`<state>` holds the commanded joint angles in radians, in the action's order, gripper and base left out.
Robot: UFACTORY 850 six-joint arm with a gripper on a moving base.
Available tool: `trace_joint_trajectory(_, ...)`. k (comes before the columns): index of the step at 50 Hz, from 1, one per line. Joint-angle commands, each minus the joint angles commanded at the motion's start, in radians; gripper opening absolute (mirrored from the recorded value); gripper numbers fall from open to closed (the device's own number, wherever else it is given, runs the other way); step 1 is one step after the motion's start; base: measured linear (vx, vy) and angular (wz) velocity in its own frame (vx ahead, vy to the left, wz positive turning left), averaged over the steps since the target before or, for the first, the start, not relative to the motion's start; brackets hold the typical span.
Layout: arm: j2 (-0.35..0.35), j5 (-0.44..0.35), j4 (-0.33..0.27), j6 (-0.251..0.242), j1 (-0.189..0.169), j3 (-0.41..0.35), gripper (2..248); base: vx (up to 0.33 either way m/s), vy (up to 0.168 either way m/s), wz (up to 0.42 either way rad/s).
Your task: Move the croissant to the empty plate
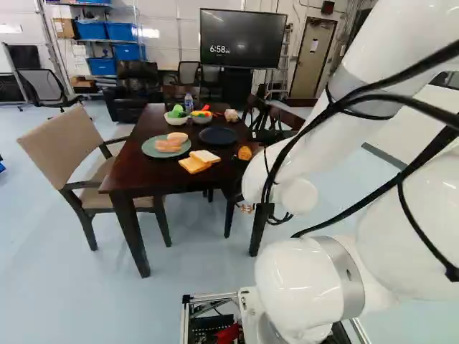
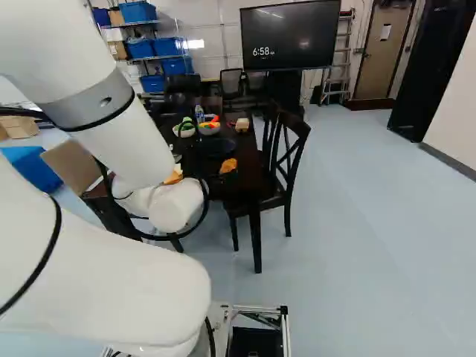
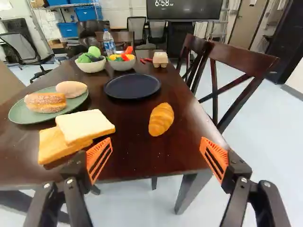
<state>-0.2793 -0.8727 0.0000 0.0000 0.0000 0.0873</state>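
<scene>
Ahead of the gripper [image 3: 155, 161] in the wrist view, the golden croissant [image 3: 161, 119] lies on the dark wooden table, a little beyond the open fingers and between their lines. Nothing is between the orange pads. The empty dark plate [image 3: 132, 86] stands farther back on the table, beyond the croissant. In the left base view the croissant [image 1: 244, 153] shows beside the arm, near the table edge, and the dark plate [image 1: 218, 135] lies behind it. The arm hides most of the gripper in both base views.
A green plate [image 3: 28, 116] holds bread rolls; bread slices [image 3: 85, 126] lie nearer the croissant. Two bowls [image 3: 91, 65] of toy vegetables, a bottle [image 3: 109, 42] and an egg carton [image 3: 160, 59] stand farther back. Dark chairs [image 3: 241, 61] and a beige chair [image 1: 68, 147] flank the table.
</scene>
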Motion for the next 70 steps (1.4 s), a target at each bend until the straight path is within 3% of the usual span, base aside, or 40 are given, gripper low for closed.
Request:
trace_joint_trajectory(30,0.000,0.000,0.000,0.000,0.000,0.000,247,0.172,0.059,-0.022)
trace_joint_trajectory(57,-0.001,0.000,0.000,0.000,0.000,0.004,247,0.003,0.000,0.002)
trace_joint_trajectory(70,0.024,0.031,0.003,0.000,-0.006,0.055,247,0.000,0.000,0.000)
